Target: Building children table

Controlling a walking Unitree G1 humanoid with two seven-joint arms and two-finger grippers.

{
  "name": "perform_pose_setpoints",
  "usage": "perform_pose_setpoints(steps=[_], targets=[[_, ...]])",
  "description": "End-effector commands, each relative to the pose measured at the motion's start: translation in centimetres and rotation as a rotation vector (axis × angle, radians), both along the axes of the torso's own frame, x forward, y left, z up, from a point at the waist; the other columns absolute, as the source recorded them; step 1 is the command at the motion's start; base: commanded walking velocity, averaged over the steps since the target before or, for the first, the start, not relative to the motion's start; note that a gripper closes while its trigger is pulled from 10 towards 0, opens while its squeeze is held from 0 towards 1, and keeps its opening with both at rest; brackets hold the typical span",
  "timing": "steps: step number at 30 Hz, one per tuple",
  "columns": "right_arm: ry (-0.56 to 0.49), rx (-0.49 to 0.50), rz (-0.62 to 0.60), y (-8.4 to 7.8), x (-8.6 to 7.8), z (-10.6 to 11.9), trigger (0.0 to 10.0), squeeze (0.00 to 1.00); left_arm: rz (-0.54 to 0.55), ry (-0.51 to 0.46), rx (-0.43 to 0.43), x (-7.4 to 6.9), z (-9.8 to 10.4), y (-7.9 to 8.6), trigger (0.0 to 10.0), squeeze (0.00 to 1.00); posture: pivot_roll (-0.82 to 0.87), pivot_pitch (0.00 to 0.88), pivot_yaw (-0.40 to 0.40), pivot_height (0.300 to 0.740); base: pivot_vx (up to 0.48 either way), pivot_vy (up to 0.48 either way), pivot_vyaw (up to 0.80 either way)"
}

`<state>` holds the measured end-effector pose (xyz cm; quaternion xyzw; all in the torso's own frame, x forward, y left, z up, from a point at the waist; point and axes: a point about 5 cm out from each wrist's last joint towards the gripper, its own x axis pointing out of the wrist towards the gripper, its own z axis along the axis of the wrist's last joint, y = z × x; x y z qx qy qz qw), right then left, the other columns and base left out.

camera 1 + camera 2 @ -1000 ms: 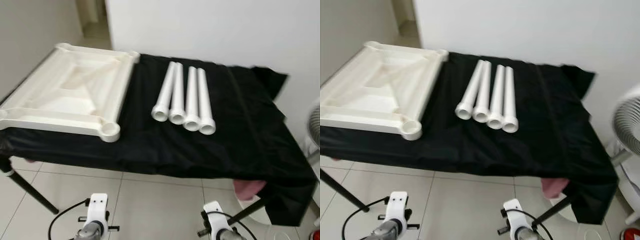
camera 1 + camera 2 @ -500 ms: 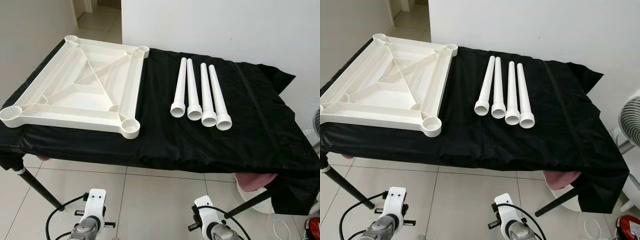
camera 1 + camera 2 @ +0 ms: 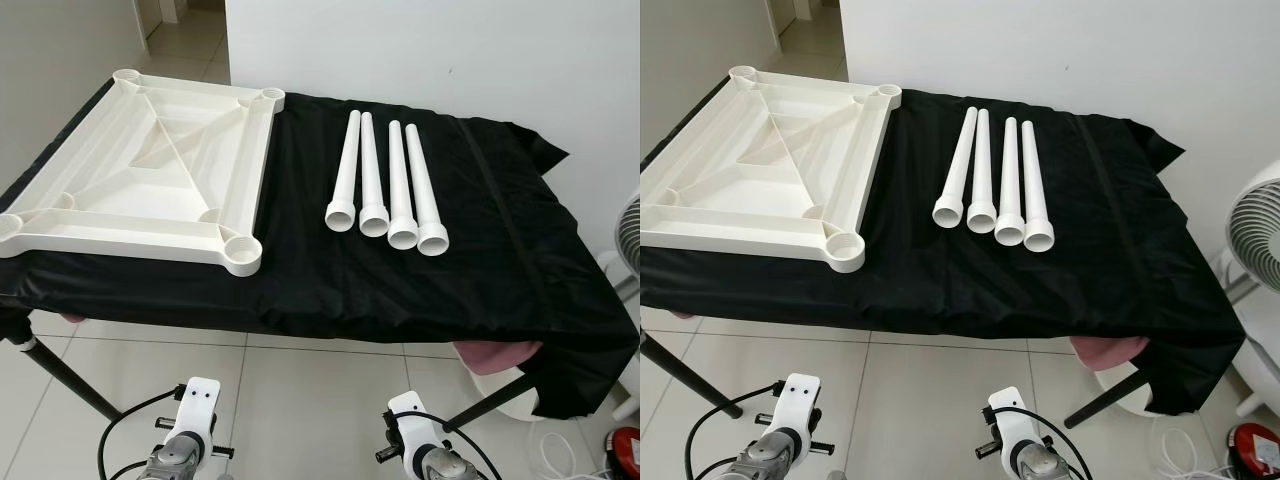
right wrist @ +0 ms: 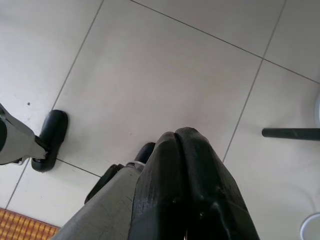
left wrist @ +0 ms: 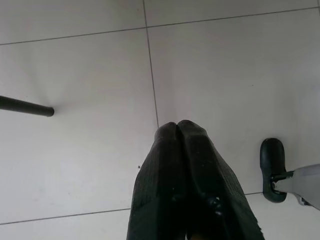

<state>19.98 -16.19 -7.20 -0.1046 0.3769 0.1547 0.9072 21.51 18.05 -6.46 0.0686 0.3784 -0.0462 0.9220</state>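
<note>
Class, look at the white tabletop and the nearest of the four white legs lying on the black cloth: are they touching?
Apart. The left eye view shows a strip of black cloth between the tabletop and the nearest leg.

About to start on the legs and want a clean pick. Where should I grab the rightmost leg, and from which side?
Grip the rightmost leg mid-shaft, coming from above with the right hand, probably. It lies flat on the black cloth, its flared open end toward the robot, and touches or nearly touches the next leg on its left. Its right side is free, so one finger goes there and the other must wedge between.
</note>
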Motion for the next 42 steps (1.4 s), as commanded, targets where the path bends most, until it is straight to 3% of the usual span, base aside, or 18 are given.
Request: perform_pose_setpoints(steps=[1,11,12,16,17,18,19,20,21,28,29,30,32,33,34,35,36,42], targets=[[0.037,-0.012,0.005,-0.3,-0.7,-0.4,10.0,0.00,0.007,0.019,-0.015,-0.4,-0.3,-0.3,10.0,0.00,0.08,0.000,-0.063,0.740,0.000,0.000,0.00],[0.073,0.011,-0.011,-0.3,-0.9,-0.6,10.0,0.00,0.000,0.035,-0.004,-0.6,-0.5,-0.3,10.0,0.00,0.08,0.000,-0.078,0.740,0.000,0.000,0.00],[0.070,0.023,-0.015,-0.2,-0.8,-0.5,10.0,1.00,0.004,0.034,-0.026,-0.6,-0.5,-0.3,10.0,1.00,0.08,0.000,-0.079,0.740,0.000,0.000,0.00],[0.054,0.017,0.003,-0.1,-0.5,-0.4,10.0,1.00,-0.023,0.016,-0.071,-0.7,-0.4,-0.7,10.0,1.00,0.07,0.000,-0.072,0.740,0.000,0.000,0.00],[0.046,0.013,0.016,0.0,-0.4,-0.3,10.0,0.91,-0.065,0.000,-0.057,-0.6,-0.3,-1.0,10.0,1.00,0.07,0.000,-0.072,0.740,0.000,0.000,0.00],[0.046,0.013,0.016,0.0,-0.4,-0.3,10.0,0.91,-0.065,0.000,-0.057,-0.6,-0.3,-1.0,10.0,1.00,0.07,0.000,-0.072,0.740,0.000,0.000,0.00],[0.039,0.006,0.029,0.0,-0.3,-0.2,10.0,0.29,-0.100,-0.007,-0.044,-0.5,-0.2,-1.3,10.0,1.00,0.07,0.000,-0.072,0.740,0.000,0.000,0.00],[0.039,0.006,0.029,0.0,-0.3,-0.2,10.0,0.29,-0.100,-0.007,-0.044,-0.5,-0.2,-1.3,10.0,1.00,0.07,0.000,-0.072,0.740,0.000,0.000,0.00],[0.033,0.007,0.039,-0.1,-0.3,-0.2,10.0,0.00,-0.128,-0.006,-0.057,-0.5,-0.2,-1.6,10.0,0.00,0.06,0.000,-0.070,0.740,0.000,0.000,0.00],[0.025,0.009,0.060,-0.5,-0.3,-0.1,10.0,0.00,-0.205,-0.008,-0.059,-0.4,-0.1,-2.3,10.0,0.00,0.05,0.000,-0.063,0.740,0.000,0.000,0.00],[0.030,0.031,0.042,-0.7,-0.4,-0.1,10.0,1.00,-0.206,-0.006,-0.087,-0.4,-0.1,-2.4,10.0,0.00,0.05,0.000,-0.061,0.740,0.000,0.000,0.00],[0.028,0.031,0.037,-0.8,-0.4,-0.1,10.0,1.00,-0.201,-0.011,-0.128,-0.3,0.0,-2.5,10.0,1.00,0.05,0.000,-0.060,0.740,0.000,0.000,0.00],[0.030,0.037,0.038,-0.8,-0.5,-0.1,10.0,1.00,-0.205,-0.016,-0.113,-0.2,0.0,-2.4,10.0,1.00,0.05,0.000,-0.060,0.740,0.000,0.000,0.00],[0.030,0.038,0.044,-0.8,-0.5,-0.1,10.0,0.00,-0.220,-0.028,-0.088,-0.1,0.1,-2.4,10.0,1.00,0.05,0.000,-0.062,0.740,0.000,0.000,0.00],[0.030,0.038,0.044,-0.8,-0.5,-0.1,10.0,0.00,-0.220,-0.028,-0.088,-0.1,0.1,-2.4,10.0,1.00,0.05,0.000,-0.062,0.740,0.000,0.000,0.00],[0.028,0.033,0.057,-0.8,-0.5,-0.1,10.0,0.00,-0.226,-0.035,-0.099,-0.1,0.2,-2.4,10.0,0.77,0.05,0.000,-0.062,0.740,0.000,0.000,0.00],[0.026,0.037,0.067,-0.7,-0.5,0.0,10.0,0.00,-0.239,-0.049,-0.083,0.0,0.3,-2.4,10.0,0.00,0.05,0.000,-0.061,0.740,0.000,0.000,0.00],[-0.015,0.062,0.135,0.2,0.3,0.5,10.0,0.00,-0.314,-0.074,-0.048,0.2,0.6,-2.4,10.0,0.00,0.06,0.000,-0.064,0.740,0.000,0.000,0.00]])
